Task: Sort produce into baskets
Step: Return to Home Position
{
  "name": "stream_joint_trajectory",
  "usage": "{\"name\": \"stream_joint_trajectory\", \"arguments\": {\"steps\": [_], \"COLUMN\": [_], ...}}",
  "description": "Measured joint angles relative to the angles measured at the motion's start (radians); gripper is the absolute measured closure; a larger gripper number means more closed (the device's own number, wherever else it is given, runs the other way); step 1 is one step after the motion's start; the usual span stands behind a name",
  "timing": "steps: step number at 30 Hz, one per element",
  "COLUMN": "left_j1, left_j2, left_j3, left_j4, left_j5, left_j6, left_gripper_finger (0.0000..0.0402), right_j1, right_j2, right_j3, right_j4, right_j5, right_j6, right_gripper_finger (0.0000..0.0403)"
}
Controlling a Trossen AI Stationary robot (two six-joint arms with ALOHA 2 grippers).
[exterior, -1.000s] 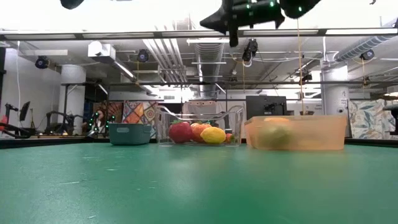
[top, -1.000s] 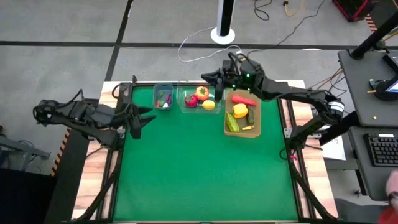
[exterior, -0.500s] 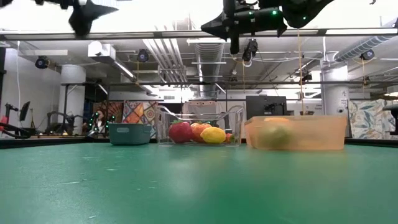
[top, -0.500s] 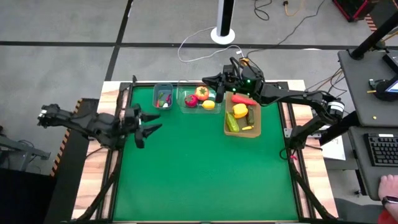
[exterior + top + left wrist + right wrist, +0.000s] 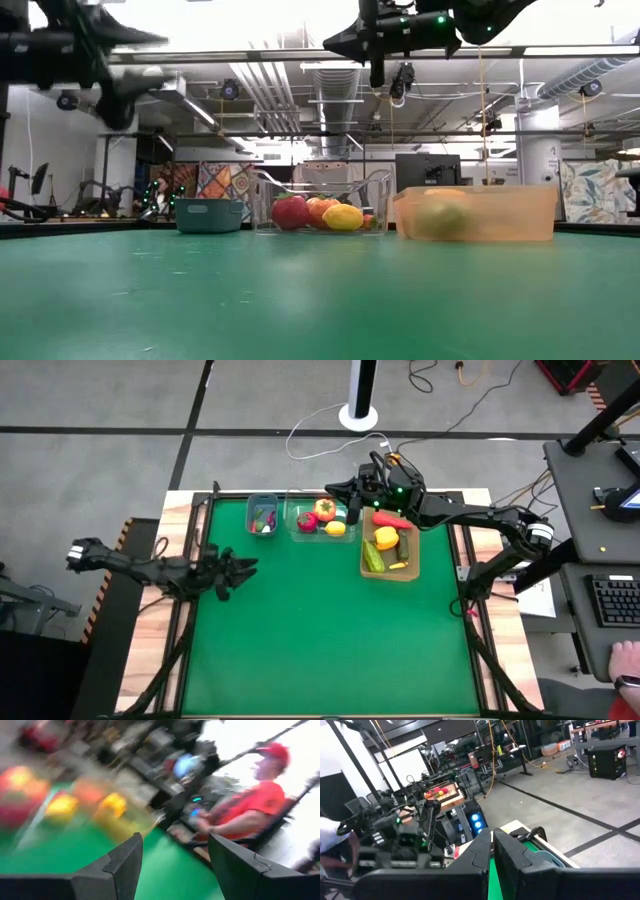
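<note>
High view: produce sorted at the table's far edge. Blue-grey bin (image 5: pixel 263 515), small pieces; clear tub (image 5: pixel 322 519), round fruit; tan tray (image 5: pixel 391 544), long vegetables, chilli, pepper. No loose item on the green table (image 5: pixel 330 630). Right gripper (image 5: pixel 352 511): over the tub, fingers closed, empty. Left gripper (image 5: pixel 232 570): near the left edge, fingers parted, nothing held, moving down.
</note>
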Motion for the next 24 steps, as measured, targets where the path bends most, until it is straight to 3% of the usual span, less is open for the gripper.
{"name": "stream_joint_trajectory", "arguments": {"steps": [4, 12, 16, 20, 24], "left_j1": [0.037, 0.131, 0.140, 0.141, 0.141], "left_j2": [-0.030, -0.187, -0.327, -0.319, -0.330], "left_j3": [-0.001, -0.003, 0.005, 0.019, 0.015], "left_j4": [0.116, 0.026, -0.075, -0.139, -0.243], "left_j5": [0.087, 0.377, 0.424, 0.501, 0.511], "left_j6": [0.151, 0.196, 0.263, 0.311, 0.312], "left_gripper_finger": [0.0196, 0.0196, 0.0196, 0.0196, 0.0196], "right_j1": [0.000, 0.000, 0.004, 0.032, 0.074], "right_j2": [0.000, 0.000, 0.000, -0.007, -0.017], "right_j3": [0.000, 0.000, 0.000, -0.001, -0.008], "right_j4": [-0.001, 0.001, -0.002, -0.004, -0.001], "right_j5": [0.000, 0.000, -0.003, -0.045, -0.050], "right_j6": [0.007, 0.041, 0.044, 0.005, -0.081], "right_gripper_finger": [0.0390, 0.0390, 0.0390, 0.0390, 0.0390]}}
